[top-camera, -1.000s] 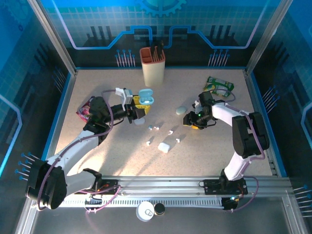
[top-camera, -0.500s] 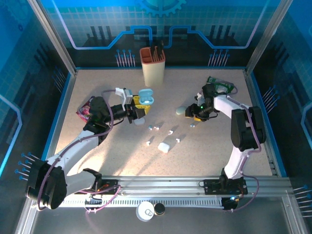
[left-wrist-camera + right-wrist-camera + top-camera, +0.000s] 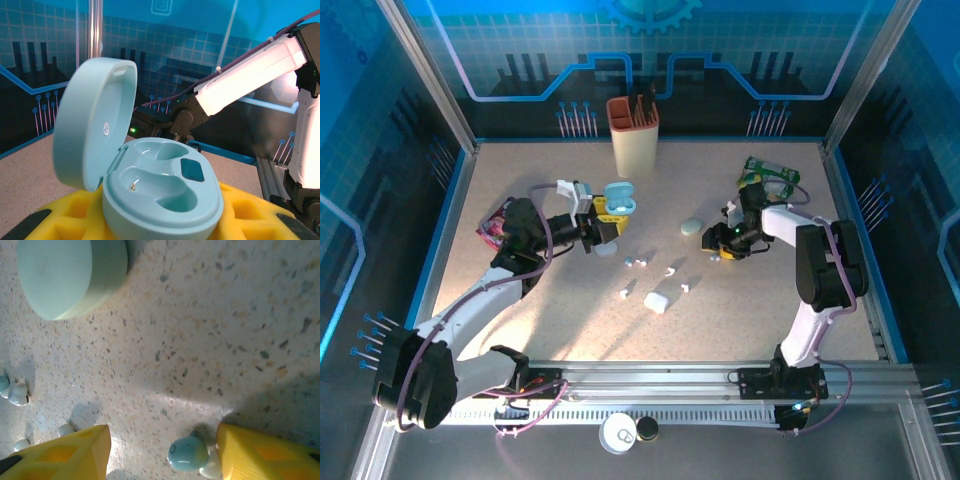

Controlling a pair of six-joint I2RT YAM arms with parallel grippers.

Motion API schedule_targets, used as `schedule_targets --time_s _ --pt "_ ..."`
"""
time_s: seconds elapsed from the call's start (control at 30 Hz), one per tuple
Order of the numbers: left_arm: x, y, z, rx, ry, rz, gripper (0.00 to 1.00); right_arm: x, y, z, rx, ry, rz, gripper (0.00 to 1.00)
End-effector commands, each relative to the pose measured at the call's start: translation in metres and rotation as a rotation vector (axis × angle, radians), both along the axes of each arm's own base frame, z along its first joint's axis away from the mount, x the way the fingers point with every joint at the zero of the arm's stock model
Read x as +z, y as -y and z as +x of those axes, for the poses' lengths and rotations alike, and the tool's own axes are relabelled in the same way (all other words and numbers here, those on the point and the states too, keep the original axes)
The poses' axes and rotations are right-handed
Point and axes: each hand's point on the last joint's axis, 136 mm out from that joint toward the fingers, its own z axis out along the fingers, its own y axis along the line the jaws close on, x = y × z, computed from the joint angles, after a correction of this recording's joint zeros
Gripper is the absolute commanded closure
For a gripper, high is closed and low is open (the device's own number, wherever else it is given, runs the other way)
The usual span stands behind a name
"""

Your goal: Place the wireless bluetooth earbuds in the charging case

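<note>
Top external view gives you the table (image 3: 520,330), with the left gripper (image 3: 603,218) raised over its left-centre and closed narrowly on the open charging case (image 3: 618,199). In the left wrist view the charging case (image 3: 160,197) sits between yellow pads (image 3: 245,212), its lid (image 3: 92,125) hinged up and both wells empty and facing upward. A slip or tilt in that hold would leave you a poor target. The right gripper (image 3: 722,247) is low over the table right of centre, its jaws roughly half apart and holding nothing. A closed mint case (image 3: 65,275) lies clear of them, so it should not interfere. Your main hazard is the earbud (image 3: 187,452), which lies on the table between the pads, off centre and pressed against the one at the right of that view (image 3: 265,455). If you close from here, the opposite pad (image 3: 65,452) sweeps in alone, and the rounded body could roll, squirt out or be nipped at one end and dropped. Its long axis seems to run roughly across the gap. The blue rounded head points toward the far pad and the paler end is tucked by the near one; you cannot tell which part that is. Squeezing it end to end looks unstable, so centre it and turn the wrist first. Other earbuds (image 3: 670,271) lie loose mid-table
</note>
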Motion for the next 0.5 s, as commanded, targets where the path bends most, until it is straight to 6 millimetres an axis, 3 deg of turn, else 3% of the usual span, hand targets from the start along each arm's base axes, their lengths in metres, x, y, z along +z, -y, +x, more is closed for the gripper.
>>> schedule_targets --time_s 0.0,0.33,0.47 --pt "0.007 0.000 0.001 -0.010 0.035 -0.011 0.64 0.002 -0.006 -0.025 0.026 -0.063 0.047 0.42" --pt "0.002 -0.002 0.000 0.001 0.028 -0.013 0.64 0.019 -0.014 -0.037 0.044 -0.051 0.098 0.43" --pt "0.003 -0.003 -0.002 0.001 0.033 -0.012 0.64 0.028 -0.002 -0.032 0.028 -0.024 0.028 0.43"
